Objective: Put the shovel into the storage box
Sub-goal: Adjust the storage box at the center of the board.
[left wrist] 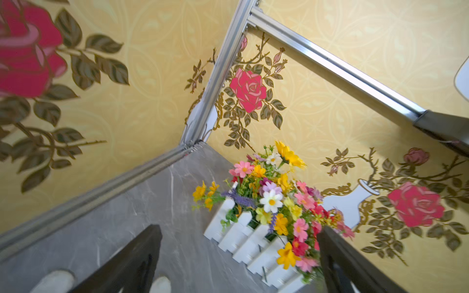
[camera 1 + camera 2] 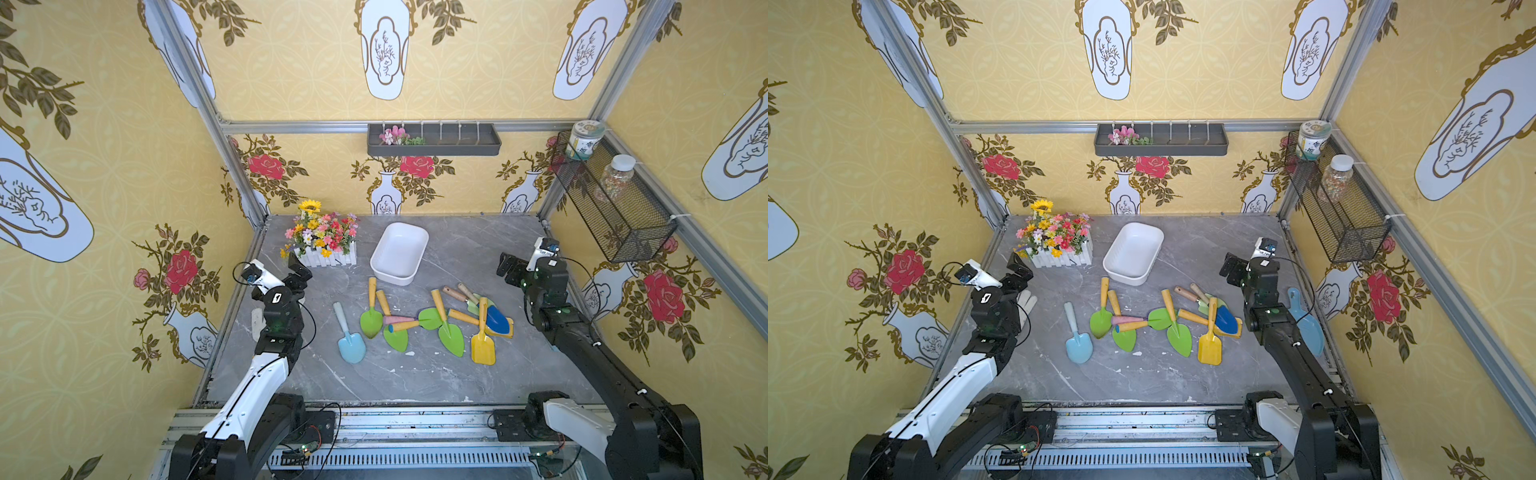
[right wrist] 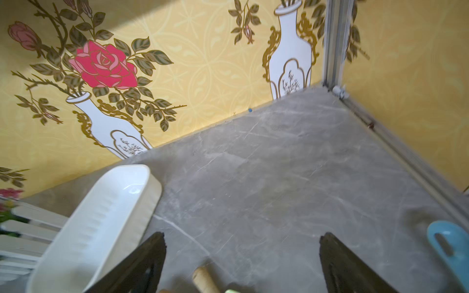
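a grey bench (image 2: pixel 457 374) with toy shovels (image 2: pixel 432 318) strewn across its middle, none yet in the white storage box (image 2: pixel 399 253), which sits empty just behind them. both claws are spread wide and empty, left claw (image 2: pixel 300 267) at the left edge, right claw (image 2: pixel 508 268) at the right. the light blue shovel (image 2: pixel 351 343) lies nearest the left claw, inward and frontward of it, handle pointing toward the back wall.
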### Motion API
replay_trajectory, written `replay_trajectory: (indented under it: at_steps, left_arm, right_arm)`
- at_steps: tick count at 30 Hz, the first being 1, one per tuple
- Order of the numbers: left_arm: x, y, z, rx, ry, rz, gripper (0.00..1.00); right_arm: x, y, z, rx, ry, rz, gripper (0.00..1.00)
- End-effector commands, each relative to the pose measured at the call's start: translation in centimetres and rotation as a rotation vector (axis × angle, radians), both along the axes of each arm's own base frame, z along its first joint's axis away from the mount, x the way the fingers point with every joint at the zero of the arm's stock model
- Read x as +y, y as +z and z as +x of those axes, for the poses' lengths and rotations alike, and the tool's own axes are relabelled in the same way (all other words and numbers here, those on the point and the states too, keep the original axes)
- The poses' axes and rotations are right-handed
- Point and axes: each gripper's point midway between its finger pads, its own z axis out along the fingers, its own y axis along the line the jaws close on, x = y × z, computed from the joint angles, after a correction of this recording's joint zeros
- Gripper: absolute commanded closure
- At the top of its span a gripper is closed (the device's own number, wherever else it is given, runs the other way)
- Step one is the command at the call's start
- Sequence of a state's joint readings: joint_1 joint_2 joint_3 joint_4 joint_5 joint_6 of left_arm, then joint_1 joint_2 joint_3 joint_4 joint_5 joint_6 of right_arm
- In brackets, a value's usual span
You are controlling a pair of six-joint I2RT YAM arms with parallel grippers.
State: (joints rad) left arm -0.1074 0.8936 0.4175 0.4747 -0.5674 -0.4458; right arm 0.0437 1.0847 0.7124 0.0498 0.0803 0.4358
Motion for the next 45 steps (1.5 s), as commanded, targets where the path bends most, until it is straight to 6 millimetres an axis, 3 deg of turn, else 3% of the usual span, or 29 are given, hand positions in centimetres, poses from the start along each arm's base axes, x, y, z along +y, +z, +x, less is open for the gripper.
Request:
replay_trajectory:
  at_steps: [1, 2, 3, 5, 8, 11, 17, 21, 31, 35, 40, 45]
  left_arm:
    - [-2.6, -2.4, -0.3, 0.065, -0.136, -0.226, 0.0]
    - [-3.6, -2.1, -0.4, 0.054, -0.196, -0.235, 0.0]
    - [-4.5, -1.8, -0.5, 0.048, -0.25, -0.243, 0.0]
    - [-6.0, -1.5, -0.5, 0.073, -0.337, -0.253, 0.14]
    - [-8.4, -2.1, -0.4, 0.189, -0.456, -0.285, 0.32]
    - [-10.3, -3.8, -0.9, 0.31, -0.54, -0.34, 0.42]
    - [-13.2, -6.4, -3.6, 0.416, -0.645, -0.438, 0.47]
    - [-13.5, -7.3, -5.0, 0.45, -0.652, -0.455, 0.47]
    - [-12.7, -8.5, -7.0, 0.514, -0.607, -0.461, 0.46]
    - [-13.0, -9.2, -7.4, 0.533, -0.615, -0.484, 0.46]
    - [-13.0, -9.6, -7.5, 0.539, -0.613, -0.492, 0.45]
    - [-13.1, -10.0, -7.6, 0.552, -0.617, -0.497, 0.45]
  right_arm:
    - [1.9, -3.6, -1.6, 0.236, 0.021, 0.253, 0.03]
    - [2.7, -3.6, -1.4, 0.25, 0.061, 0.275, 0.0]
    - [3.5, -3.7, -1.2, 0.268, 0.101, 0.299, 0.06]
    - [5.4, -3.4, -0.9, 0.294, 0.19, 0.325, 0.18]
    - [8.7, -3.7, -0.9, 0.387, 0.251, 0.234, 0.2]
    - [12.8, -4.4, -0.7, 0.481, 0.317, 0.178, 0.24]
    - [20.5, -7.5, 0.2, 0.664, 0.399, 0.099, 0.31]
    - [23.6, -9.5, 1.7, 0.725, 0.4, 0.084, 0.34]
    - [26.5, -13.2, 5.8, 0.815, 0.324, 0.063, 0.36]
    - [26.8, -14.6, 6.5, 0.853, 0.304, 0.042, 0.41]
    - [26.1, -16.0, 6.3, 0.893, 0.303, -0.008, 0.48]
    - [24.3, -15.8, 5.7, 0.909, 0.3, -0.061, 0.54]
